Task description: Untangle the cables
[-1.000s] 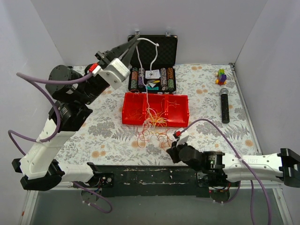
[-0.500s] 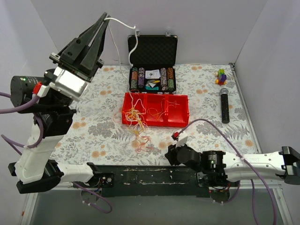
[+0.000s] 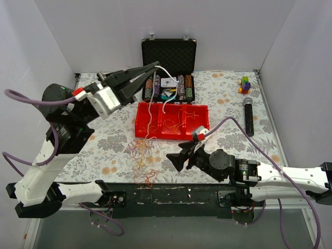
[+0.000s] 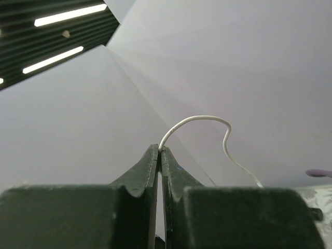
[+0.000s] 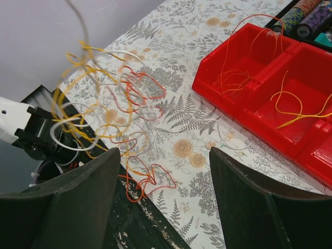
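The cables [image 3: 143, 162] are a loose tangle of thin orange, yellow and red wires near the table's front edge, left of centre. A white cable [image 3: 151, 111] rises from the tangle to my left gripper [image 3: 155, 66], which is shut on it, raised in front of the open case. In the left wrist view the white cable [image 4: 199, 119] arcs out of the shut fingertips [image 4: 153, 151]. My right gripper [image 3: 175, 160] stands open just right of the tangle, holding nothing. In its wrist view the cables [image 5: 106, 106] look blurred, ahead and left of the open gripper [image 5: 163, 153].
A red compartment tray [image 3: 199, 133] with a few loose wires sits mid-table, also in the right wrist view as a red tray [image 5: 244, 111]. Behind it stands an open black case [image 3: 169, 52] of chips. A microphone [image 3: 248, 117] and toy blocks [image 3: 244, 84] lie at the right.
My right gripper opened, let go of the tangle and shifted left. My left arm shifted a little with the white cable, staying at about the same height. The tangle moved left and toward the front edge.
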